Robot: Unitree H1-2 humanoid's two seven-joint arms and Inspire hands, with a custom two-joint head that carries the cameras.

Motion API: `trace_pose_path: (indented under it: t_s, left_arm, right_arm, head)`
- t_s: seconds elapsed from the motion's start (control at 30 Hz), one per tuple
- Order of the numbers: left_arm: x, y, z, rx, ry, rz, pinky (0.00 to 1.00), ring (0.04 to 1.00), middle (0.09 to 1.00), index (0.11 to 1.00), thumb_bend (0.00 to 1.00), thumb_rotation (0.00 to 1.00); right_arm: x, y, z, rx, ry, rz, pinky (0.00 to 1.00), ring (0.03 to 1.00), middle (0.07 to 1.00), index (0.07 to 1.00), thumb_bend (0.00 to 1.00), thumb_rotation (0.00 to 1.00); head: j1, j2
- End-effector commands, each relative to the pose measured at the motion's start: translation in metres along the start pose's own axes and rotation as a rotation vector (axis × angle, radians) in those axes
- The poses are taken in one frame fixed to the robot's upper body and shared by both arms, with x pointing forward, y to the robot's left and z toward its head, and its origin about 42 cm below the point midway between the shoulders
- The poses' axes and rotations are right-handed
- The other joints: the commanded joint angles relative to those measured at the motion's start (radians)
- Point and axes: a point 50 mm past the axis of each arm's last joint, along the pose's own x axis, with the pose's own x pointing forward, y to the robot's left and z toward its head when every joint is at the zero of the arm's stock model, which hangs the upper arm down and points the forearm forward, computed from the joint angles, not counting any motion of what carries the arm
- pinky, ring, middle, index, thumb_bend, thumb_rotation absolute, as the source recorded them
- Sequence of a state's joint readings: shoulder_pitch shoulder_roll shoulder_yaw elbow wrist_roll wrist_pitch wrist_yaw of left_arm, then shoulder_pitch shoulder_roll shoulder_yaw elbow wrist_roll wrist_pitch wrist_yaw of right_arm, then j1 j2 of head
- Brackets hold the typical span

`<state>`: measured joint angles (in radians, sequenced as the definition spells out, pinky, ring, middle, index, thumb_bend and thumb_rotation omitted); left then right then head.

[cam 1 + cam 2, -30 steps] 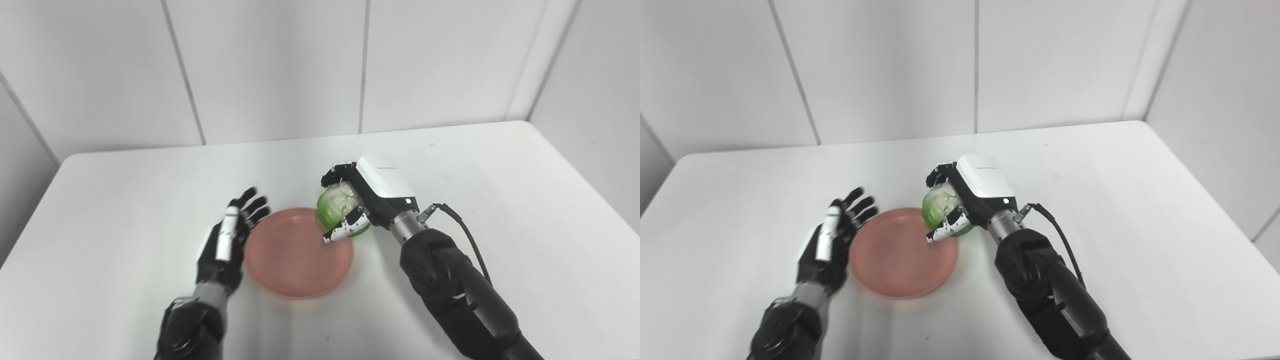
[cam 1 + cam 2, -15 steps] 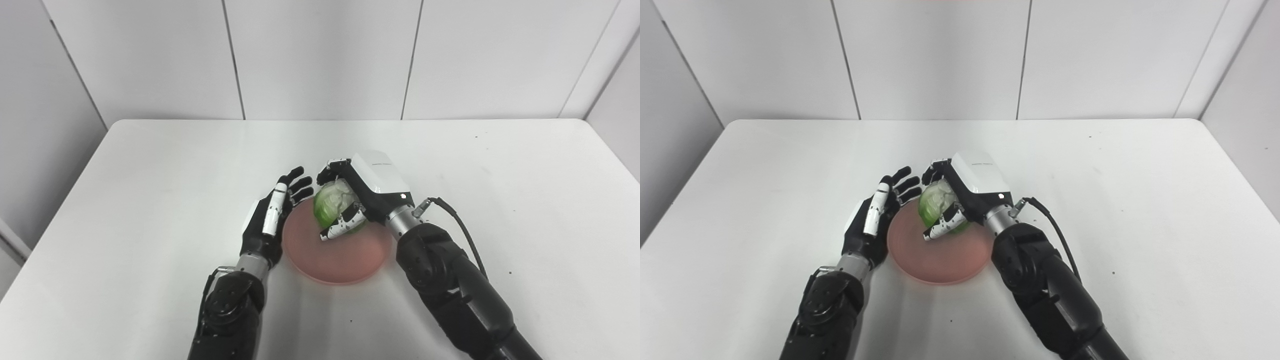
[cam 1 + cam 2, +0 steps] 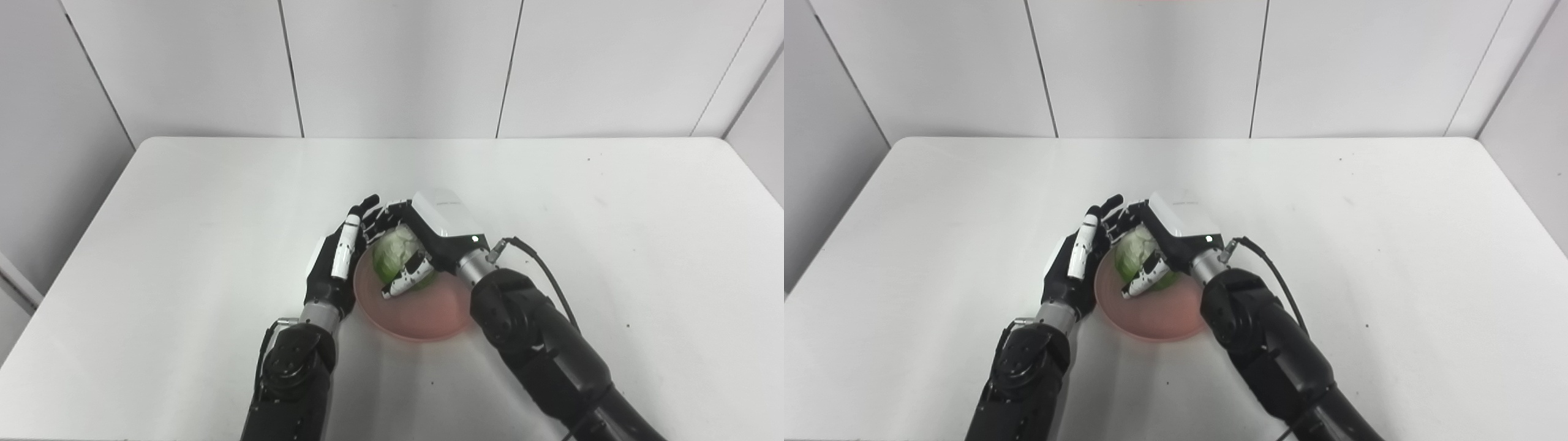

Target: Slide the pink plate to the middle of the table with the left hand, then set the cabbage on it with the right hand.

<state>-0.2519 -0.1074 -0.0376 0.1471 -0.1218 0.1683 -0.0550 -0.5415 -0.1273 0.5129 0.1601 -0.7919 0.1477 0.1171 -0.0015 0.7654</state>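
surface: white table (image 3: 184, 202) | on it: pink plate (image 3: 422, 315) (near the middle)

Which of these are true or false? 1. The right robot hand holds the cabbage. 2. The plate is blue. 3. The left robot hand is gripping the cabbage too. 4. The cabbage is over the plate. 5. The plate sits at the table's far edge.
1. True: the right robot hand is closed around the cabbage.
2. False: the plate is pink.
3. False: the left robot hand holds nothing; it stands open beside the plate's left rim.
4. True: the cabbage is over the plate's far part, though contact cannot be told.
5. False: the plate lies near the middle of the table, toward the robot.
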Motion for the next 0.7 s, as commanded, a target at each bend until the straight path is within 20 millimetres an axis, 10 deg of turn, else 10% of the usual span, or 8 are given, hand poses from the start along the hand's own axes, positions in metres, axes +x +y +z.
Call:
trace_pose_path:
  t_s: [0.0,0.57,0.67]
  left_arm:
    - [-0.004,0.002,-0.006,0.008,0.05,0.012,0.84,0.865,0.869,0.848,0.41,1.0]
    - [-0.003,0.004,-0.004,0.023,0.052,0.003,0.85,0.868,0.877,0.861,0.42,1.0]
    - [-0.003,0.005,-0.004,0.021,0.053,0.002,0.85,0.864,0.875,0.864,0.42,1.0]
  right_arm:
    - [0.002,-0.014,0.009,-0.034,-0.063,-0.044,0.29,0.345,0.472,0.556,0.51,0.0]
    - [-0.016,-0.011,0.004,-0.112,-0.024,0.028,0.31,0.442,0.46,0.531,0.52,0.0]
    - [-0.019,-0.015,0.006,-0.127,-0.023,0.035,0.37,0.536,0.652,0.739,0.8,0.19]
  head:
    - [0.0,0.001]
    - [-0.009,0.016]
    - [-0.009,0.016]
